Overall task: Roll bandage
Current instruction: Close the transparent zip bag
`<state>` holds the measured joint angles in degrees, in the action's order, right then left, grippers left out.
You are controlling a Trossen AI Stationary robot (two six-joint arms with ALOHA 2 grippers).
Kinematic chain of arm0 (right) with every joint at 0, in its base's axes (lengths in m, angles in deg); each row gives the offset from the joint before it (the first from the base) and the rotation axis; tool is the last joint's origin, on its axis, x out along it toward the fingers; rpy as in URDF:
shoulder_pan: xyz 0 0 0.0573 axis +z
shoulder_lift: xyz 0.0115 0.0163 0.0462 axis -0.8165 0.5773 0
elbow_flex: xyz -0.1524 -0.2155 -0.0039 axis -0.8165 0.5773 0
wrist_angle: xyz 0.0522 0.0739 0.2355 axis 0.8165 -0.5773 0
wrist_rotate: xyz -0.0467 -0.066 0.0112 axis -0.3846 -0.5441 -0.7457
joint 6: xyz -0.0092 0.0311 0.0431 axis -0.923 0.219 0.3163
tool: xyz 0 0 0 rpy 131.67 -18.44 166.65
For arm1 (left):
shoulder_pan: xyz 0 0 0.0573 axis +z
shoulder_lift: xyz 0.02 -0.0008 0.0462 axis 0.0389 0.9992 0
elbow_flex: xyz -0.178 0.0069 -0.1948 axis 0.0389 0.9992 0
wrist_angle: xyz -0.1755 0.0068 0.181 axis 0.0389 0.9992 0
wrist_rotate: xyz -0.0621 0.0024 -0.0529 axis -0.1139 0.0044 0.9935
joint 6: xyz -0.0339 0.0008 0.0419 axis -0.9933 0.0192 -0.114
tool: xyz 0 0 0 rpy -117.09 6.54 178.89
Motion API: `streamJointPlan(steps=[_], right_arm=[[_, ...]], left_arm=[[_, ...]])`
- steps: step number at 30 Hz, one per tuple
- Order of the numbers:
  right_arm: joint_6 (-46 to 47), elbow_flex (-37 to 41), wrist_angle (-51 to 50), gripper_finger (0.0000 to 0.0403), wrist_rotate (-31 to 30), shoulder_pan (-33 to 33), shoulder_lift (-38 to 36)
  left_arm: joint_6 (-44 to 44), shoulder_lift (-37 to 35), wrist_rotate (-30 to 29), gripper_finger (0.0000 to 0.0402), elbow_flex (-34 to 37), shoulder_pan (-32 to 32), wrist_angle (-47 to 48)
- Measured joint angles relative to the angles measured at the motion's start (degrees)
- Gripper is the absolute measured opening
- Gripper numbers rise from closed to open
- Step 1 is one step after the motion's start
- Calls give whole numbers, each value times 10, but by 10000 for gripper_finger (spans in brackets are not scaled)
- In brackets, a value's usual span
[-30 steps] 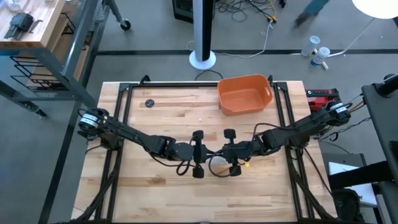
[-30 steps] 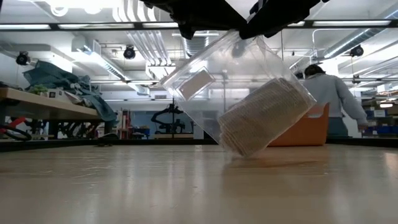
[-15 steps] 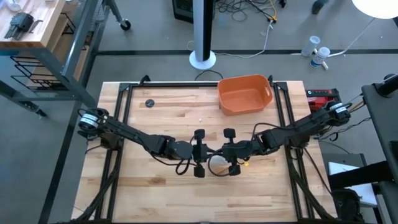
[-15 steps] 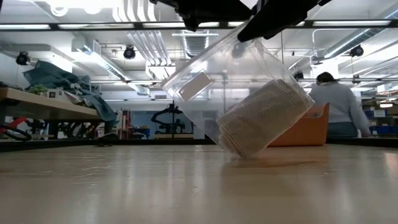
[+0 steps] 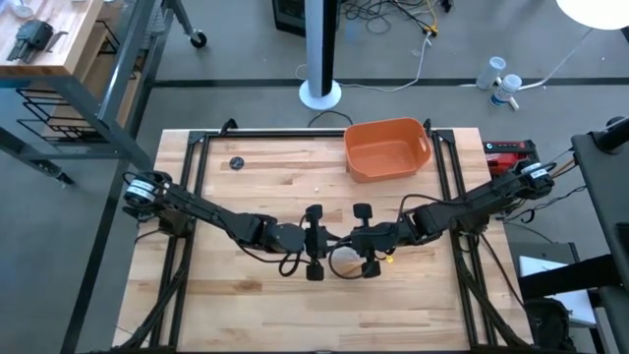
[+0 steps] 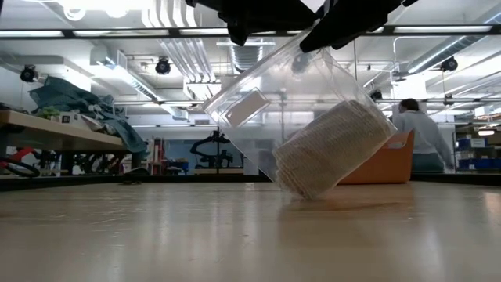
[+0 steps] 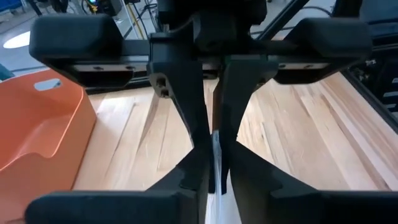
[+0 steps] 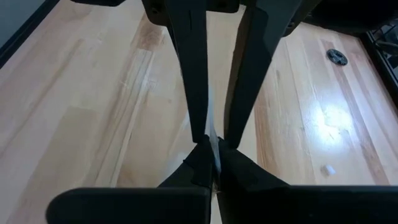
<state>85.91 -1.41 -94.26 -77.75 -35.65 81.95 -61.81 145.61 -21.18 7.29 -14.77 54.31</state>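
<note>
The bandage [image 6: 333,149] is an off-white gauze roll inside a clear plastic wrapper [image 6: 258,110]. The wrapper hangs tilted between my two grippers at the table's middle and shows as a pale patch in the high view [image 5: 344,259]. My left gripper [image 5: 314,248] and my right gripper [image 5: 365,246] face each other, only the right one shut on the wrapper's upper part. In the low view only their dark undersides show at the top, the left gripper [image 6: 246,19] and the right gripper [image 6: 344,23]. My left gripper is slightly open, with a thin clear edge of the wrapper [image 7: 215,163] loose between its two fingers, coming level from the table's left. The wrapper hangs below, tilted, with the roll's lower end [image 6: 301,190] at the tabletop. My right gripper pinches the wrapper's thin clear edge [image 8: 213,144] between its two fingers, coming level from the table's right, opposite my left gripper. The wrapper hangs tilted below it.
An orange tub [image 5: 386,147] stands at the table's far edge, right of centre. A small dark disc [image 5: 236,163] lies at the far left. A person [image 6: 415,133] stands in the room beyond the table.
</note>
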Motion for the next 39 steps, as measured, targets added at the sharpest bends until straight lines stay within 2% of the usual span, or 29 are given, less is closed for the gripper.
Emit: streamJointPlan(steps=[5,9,11,16,20,24,28,32,39], right_arm=[[0,0,0,0,0,0,0],[0,0,-2,0,0,0,0],[0,0,0,0,0,0,0],[0,0,-2,0,2,0,0],[0,0,-2,0,2,0,0],[0,0,-3,0,2,0,0],[0,0,-4,0,-1,0,0],[1,0,-4,0,-2,0,0],[2,1,0,0,0,0,0]], left_arm=[[-5,0,-1,74,0,0,16],[-2,3,5,76,0,0,10],[1,3,6,67,0,0,-1],[0,3,23,9,0,3,12],[-3,3,26,15,0,2,11],[9,3,25,3,0,3,15],[0,3,5,5,0,2,20],[-21,3,10,6,0,2,27],[-23,2,12,34,0,2,31]])
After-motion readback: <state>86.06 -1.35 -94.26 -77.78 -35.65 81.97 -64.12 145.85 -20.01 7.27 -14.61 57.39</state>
